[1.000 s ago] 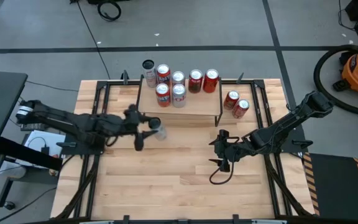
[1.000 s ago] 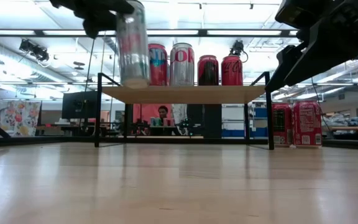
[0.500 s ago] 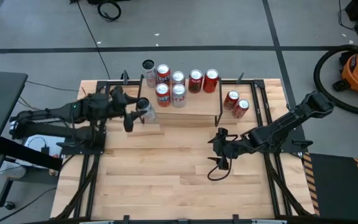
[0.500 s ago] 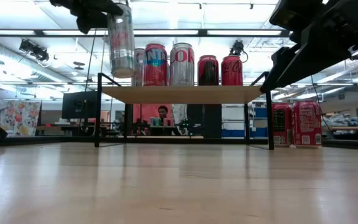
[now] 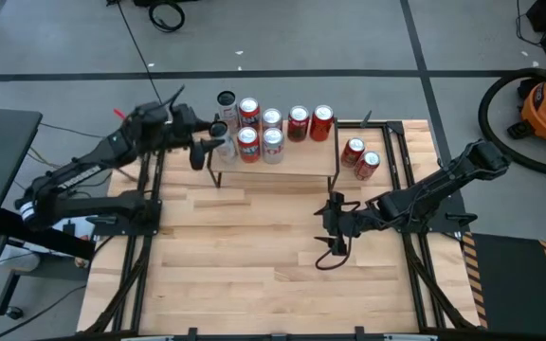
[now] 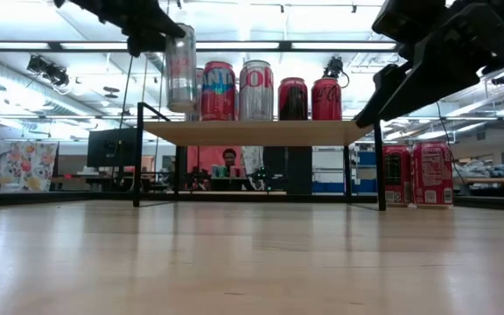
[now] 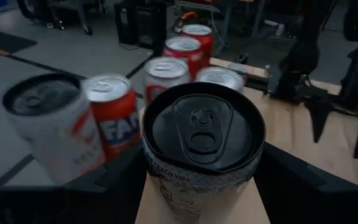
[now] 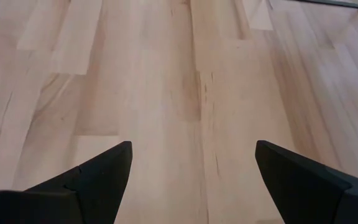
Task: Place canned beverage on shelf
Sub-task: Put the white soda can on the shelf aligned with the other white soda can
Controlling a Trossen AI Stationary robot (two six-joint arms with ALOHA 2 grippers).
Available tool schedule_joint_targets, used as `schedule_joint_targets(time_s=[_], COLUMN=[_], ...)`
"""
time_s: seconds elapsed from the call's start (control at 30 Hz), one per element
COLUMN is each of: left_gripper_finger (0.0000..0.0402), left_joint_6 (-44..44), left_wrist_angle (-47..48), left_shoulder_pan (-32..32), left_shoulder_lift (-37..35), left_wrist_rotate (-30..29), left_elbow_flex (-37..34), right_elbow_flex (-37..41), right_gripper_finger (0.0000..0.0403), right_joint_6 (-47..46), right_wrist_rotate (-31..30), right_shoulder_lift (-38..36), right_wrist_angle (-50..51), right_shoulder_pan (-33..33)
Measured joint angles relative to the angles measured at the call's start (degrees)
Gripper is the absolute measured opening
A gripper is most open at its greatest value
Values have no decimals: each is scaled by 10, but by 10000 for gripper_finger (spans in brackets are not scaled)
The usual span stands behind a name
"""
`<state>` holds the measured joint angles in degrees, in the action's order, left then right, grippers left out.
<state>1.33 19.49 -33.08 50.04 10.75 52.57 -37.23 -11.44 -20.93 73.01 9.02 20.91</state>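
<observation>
A silver can with a dark top hangs just above the left end of the shelf, clear of its board. My left gripper is shut on it, reaching in from the table's left. Several red and silver cans stand upright on the shelf beside it. My right gripper hovers open over bare tabletop near the right middle, its fingers wide apart with nothing between them. My left gripper pinches the silver can's side wall between its two fingers, one on each side, on the can's upper part. The fingers come from the table's left, nearly level and slanting a little down. The can is lifted clear and roughly upright.
Two red cans stand on the table right of the shelf, also seen in the low view. One can stands on the shelf's far left corner. Black frame rails run along both table sides. Bare wood lies in front.
My left gripper has swung toward the table's far edge and up, carrying the silver can from over the tabletop in front of the shelf to above the shelf's left end. The can has stayed upright in the hold.
</observation>
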Motion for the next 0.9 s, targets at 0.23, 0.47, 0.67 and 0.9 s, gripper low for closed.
schedule_joint_targets(time_s=[0.23, 0.47, 0.67, 0.9], left_gripper_finger=[259, 259, 259, 293], left_joint_6=[39, 69, 71, 71], left_wrist_angle=[30, 35, 35, 35], left_shoulder_pan=[-71, -82, -82, -82], left_shoulder_lift=[69, 108, 120, 120], left_wrist_rotate=[60, 76, 77, 55], left_elbow_flex=[54, 63, 63, 63], right_elbow_flex=[0, 0, 0, 0], right_gripper_finger=[352, 352, 352, 352], right_joint_6=[11, -1, -5, -8], right_wrist_rotate=[-4, -5, -19, -19], right_shoulder_lift=[0, 0, 0, 0], right_wrist_angle=[-3, -2, -4, -4], right_shoulder_pan=[-2, 1, 9, 12])
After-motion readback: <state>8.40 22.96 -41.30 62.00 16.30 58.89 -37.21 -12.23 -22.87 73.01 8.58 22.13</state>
